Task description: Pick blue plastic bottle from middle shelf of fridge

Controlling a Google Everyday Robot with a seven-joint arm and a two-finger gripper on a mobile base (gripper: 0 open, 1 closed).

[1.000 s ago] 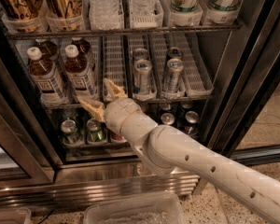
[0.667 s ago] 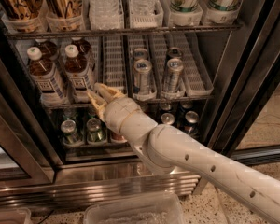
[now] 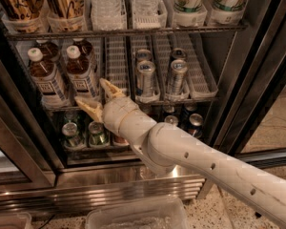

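Plainly, the gripper [image 3: 100, 99] hung at the near edge of the middle shelf [image 3: 117, 56], at the end of a pale arm [image 3: 195, 161] that reached in from the lower right. Its two yellowish fingers [image 3: 89, 109] were spread wide apart and held nothing. One finger pointed left beneath the bottles, at the shelf's front edge; the other pointed up in front of a bare white ribbed lane.

The blue plastic bottle [image 3: 82, 74] stood upright on the left part of that shelf, just left of the gripper, with its white cap on. Whether a finger touched it could not be told. A second bottle [image 3: 46, 78] of the same kind stood to its left, and more stood behind them.

Right of the bare lane, two silver-blue cans [image 3: 145, 78] stood in their lanes. Green cans [image 3: 72, 133] sat on the shelf below. The fridge [image 3: 109, 187] showed its shiny steel base along the near side, and a clear plastic bin [image 3: 133, 216] lay on the floor before it.
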